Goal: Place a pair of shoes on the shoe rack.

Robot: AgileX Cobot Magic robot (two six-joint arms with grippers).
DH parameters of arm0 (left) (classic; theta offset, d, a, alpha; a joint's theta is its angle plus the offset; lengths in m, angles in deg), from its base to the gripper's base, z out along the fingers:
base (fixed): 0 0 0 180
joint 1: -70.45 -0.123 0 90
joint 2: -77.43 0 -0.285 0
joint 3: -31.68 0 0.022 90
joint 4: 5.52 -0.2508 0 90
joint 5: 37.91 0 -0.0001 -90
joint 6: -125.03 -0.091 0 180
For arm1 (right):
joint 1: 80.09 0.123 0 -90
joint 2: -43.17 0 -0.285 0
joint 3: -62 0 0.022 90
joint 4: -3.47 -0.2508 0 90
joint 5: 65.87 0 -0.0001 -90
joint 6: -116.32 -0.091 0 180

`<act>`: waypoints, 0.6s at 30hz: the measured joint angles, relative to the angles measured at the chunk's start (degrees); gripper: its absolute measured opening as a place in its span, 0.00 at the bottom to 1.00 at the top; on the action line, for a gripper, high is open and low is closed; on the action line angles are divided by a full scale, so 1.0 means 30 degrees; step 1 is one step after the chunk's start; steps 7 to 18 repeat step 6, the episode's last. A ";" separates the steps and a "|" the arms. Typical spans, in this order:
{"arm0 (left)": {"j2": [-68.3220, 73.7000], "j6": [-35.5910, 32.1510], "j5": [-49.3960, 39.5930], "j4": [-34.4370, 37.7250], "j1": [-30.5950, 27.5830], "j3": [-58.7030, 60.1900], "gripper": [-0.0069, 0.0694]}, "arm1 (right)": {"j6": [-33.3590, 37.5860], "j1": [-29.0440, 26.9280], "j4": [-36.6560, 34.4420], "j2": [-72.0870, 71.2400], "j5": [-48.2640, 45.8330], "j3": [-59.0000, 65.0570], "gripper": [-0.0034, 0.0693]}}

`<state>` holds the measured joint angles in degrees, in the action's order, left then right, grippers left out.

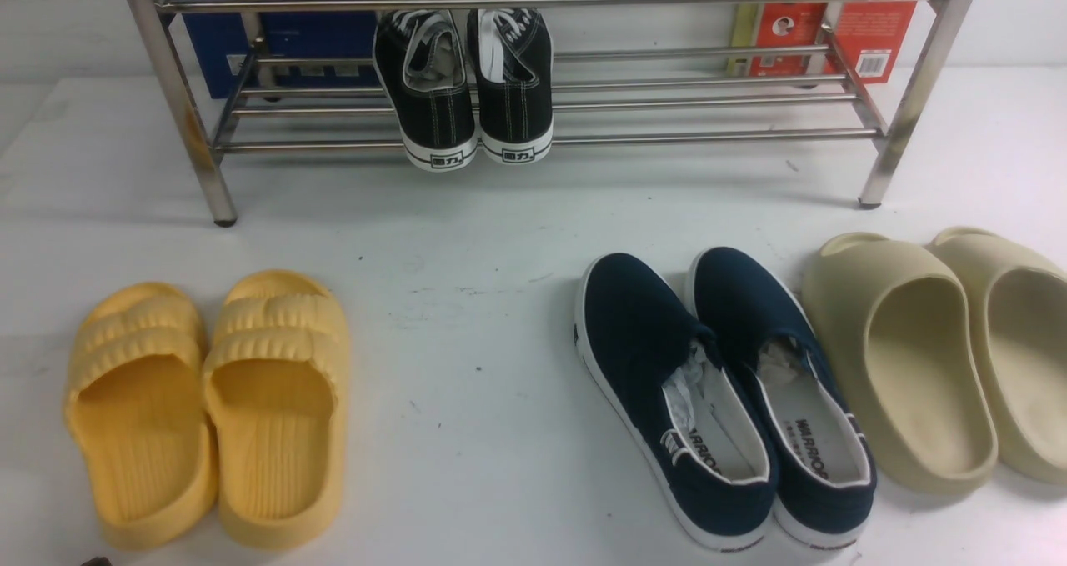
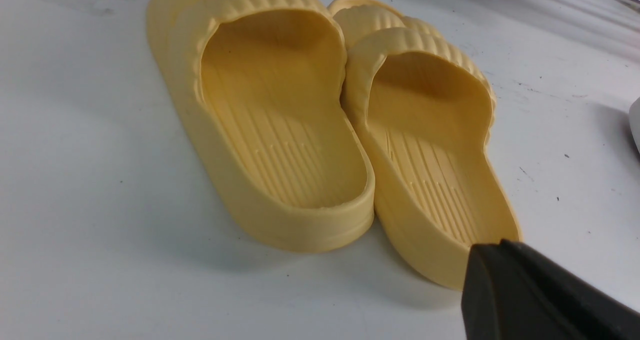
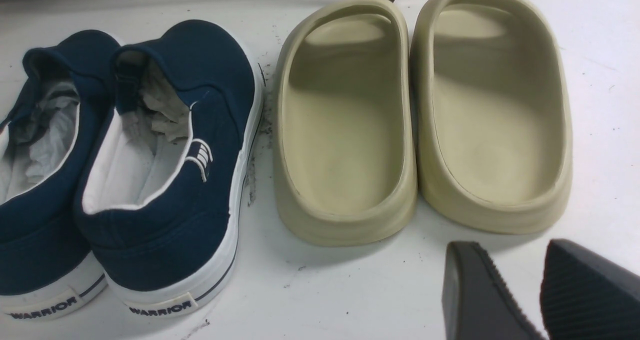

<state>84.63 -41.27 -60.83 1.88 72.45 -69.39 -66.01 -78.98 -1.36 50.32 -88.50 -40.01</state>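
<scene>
The pair of shoes [image 1: 513,99], black canvas sneakers with white laces and soles, rests side by side on the lower rails of the steel shoe rack [image 1: 708,137], heels toward me. No gripper touches them. My left gripper [image 2: 487,247] is shut with nothing in it and hovers just behind the heel of a yellow slide. My right gripper [image 3: 510,245] is open and empty, low over the white table behind the beige slides. Neither arm shows in the front view.
Yellow slides [image 1: 208,399] [image 2: 280,129] lie at front left, navy slip-ons [image 1: 633,333] [image 3: 200,79] at front centre-right, and beige slides [image 1: 917,358] [image 3: 345,129] at far right. A blue box [image 1: 292,41] and a red box [image 1: 867,24] stand behind the rack.
</scene>
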 joint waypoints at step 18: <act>0.0000 0.0000 0.0000 0.0000 0.0000 0.0000 0.08 | 0.0000 0.0000 0.0000 0.0000 0.0000 0.0000 0.38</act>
